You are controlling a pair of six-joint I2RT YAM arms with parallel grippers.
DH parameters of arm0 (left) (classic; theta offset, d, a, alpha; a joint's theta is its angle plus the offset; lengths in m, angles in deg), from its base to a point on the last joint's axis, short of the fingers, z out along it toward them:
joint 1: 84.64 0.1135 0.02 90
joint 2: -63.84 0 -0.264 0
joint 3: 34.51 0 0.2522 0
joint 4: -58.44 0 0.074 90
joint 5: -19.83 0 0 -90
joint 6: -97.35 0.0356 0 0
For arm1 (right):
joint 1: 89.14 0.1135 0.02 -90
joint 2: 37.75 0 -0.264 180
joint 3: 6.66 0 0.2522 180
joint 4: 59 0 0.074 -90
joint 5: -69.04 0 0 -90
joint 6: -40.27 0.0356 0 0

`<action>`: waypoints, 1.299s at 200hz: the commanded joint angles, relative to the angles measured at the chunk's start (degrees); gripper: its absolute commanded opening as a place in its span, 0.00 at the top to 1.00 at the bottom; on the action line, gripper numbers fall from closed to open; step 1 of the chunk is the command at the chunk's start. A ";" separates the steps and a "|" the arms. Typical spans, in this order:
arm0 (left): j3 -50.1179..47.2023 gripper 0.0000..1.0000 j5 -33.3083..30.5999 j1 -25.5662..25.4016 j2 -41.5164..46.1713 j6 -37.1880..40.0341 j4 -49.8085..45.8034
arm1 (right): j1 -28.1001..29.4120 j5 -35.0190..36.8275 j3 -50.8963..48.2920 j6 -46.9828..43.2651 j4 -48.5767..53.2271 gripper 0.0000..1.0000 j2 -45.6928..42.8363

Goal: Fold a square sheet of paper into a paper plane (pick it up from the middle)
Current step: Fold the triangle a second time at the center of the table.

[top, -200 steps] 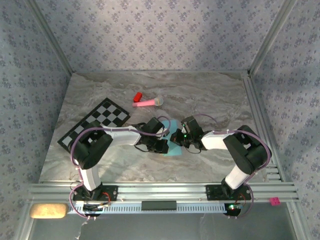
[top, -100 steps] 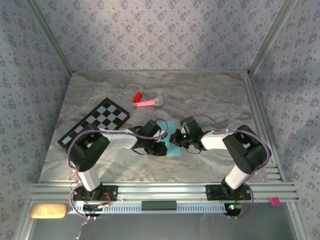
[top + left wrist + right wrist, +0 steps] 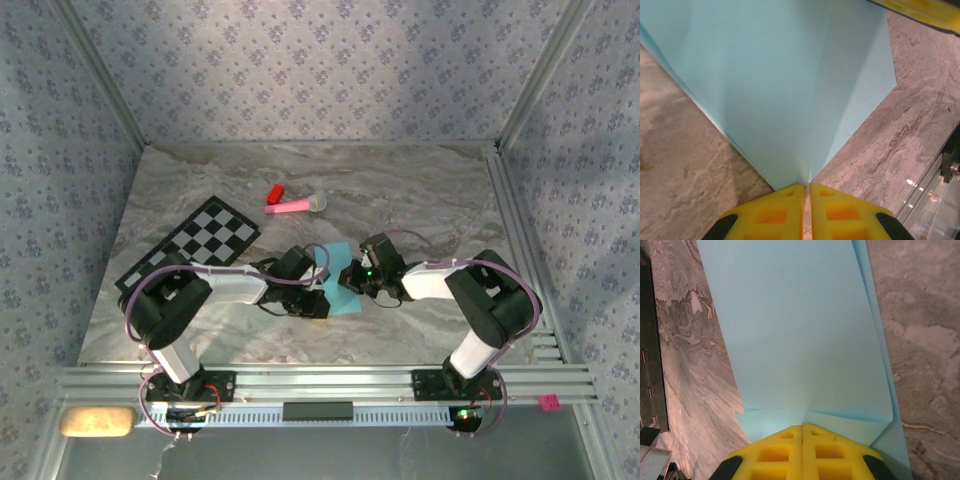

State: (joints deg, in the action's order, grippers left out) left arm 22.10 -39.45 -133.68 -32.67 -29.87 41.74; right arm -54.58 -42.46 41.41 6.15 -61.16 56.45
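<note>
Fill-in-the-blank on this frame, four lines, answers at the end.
1. The left pincer is ___ on the paper.
2. The right pincer grips the same paper, which is light ___ in colour.
3. The checkered mat lies to the paper's ___.
4. The pink stick toy lies ___ from the arm bases than the paper.
Answers: shut; blue; left; farther.

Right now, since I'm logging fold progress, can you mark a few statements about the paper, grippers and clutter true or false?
1. The left gripper and right gripper are both shut on the blue paper. True.
2. The paper is on the checkered mat. False: it is over the marble table, right of the mat.
3. The pink stick toy lies farther from the arm bases than the paper. True.
4. The paper is a flat, unfolded square. False: the right wrist view shows folded flaps and layered edges.
</note>
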 commanded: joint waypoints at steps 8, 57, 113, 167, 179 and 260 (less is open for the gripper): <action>-0.60 0.86 3.23 -0.63 3.44 -1.18 -2.71 | 0.15 4.62 -2.23 -1.14 7.49 0.99 2.65; 0.82 0.85 2.53 3.01 8.25 -3.56 1.61 | 0.41 4.66 -2.32 -0.99 7.33 0.99 2.53; 6.76 0.88 5.08 4.38 0.16 -2.60 2.32 | 0.77 5.10 -2.47 -0.51 7.13 0.99 2.34; 7.00 0.94 2.88 3.63 -6.26 -0.84 0.65 | 0.74 4.76 -2.27 -0.52 6.79 0.99 2.33; 6.74 0.96 2.04 3.00 -7.55 0.19 -0.93 | 0.77 4.59 -2.24 -0.51 6.61 0.99 2.28; 0.11 1.00 -4.59 0.94 -6.79 3.58 -6.01 | -0.69 4.47 -0.97 -3.86 9.42 0.98 -7.59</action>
State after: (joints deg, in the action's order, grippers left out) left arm 26.10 -38.95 -131.91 -37.98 -28.88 45.25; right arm -54.56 -40.64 41.30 4.94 -56.46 53.21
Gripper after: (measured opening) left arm 0.063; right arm 0.051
